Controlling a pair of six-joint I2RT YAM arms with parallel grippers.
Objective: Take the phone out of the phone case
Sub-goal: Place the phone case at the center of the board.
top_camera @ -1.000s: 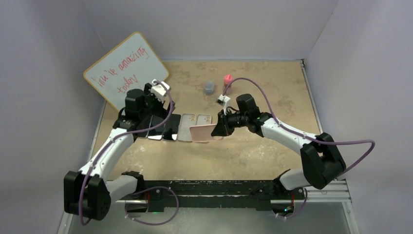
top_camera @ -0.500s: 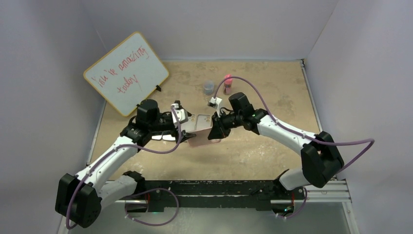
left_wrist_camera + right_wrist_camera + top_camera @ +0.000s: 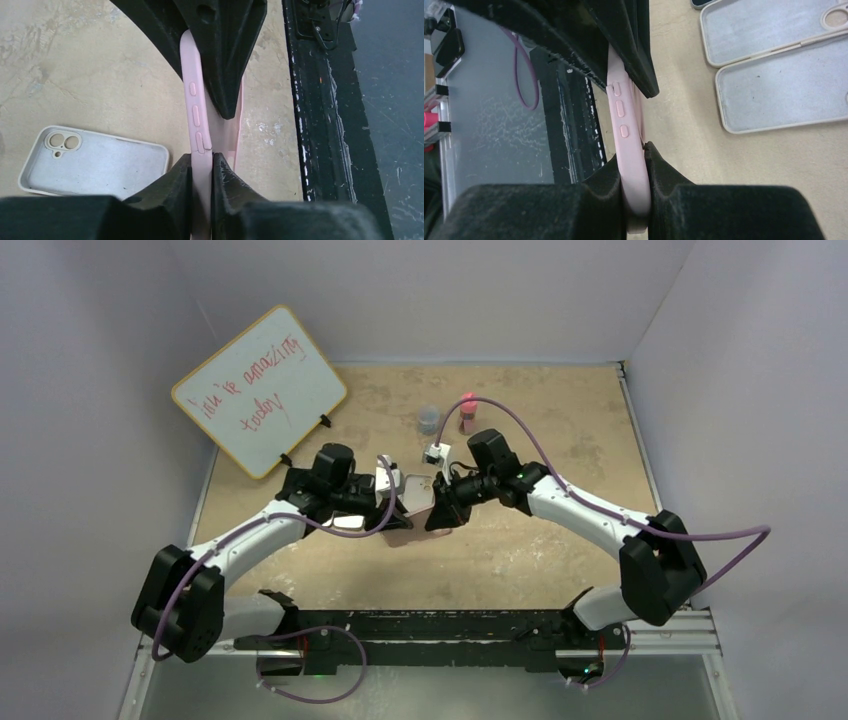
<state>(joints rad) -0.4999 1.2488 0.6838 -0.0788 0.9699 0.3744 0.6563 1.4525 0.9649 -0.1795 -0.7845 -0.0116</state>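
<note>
Left claw (image 3: 202,161) is clamped on one end of the pink phone case (image 3: 193,95), and right claw (image 3: 634,152) on the other end. The case is held over the table (image 3: 560,440), at the centre of the top view. Better to hold one end firm and peel the rim back slowly.

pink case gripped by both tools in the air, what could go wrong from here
1. The left tool and right tool each clamp the pink case edge-on, held off the table; a hard pull could slip one grip and drop it.
2. An empty case lies on the table nearby, so a fall might knock it.
3. Opposed pulling may only twist the pink case rather than open it.
</note>
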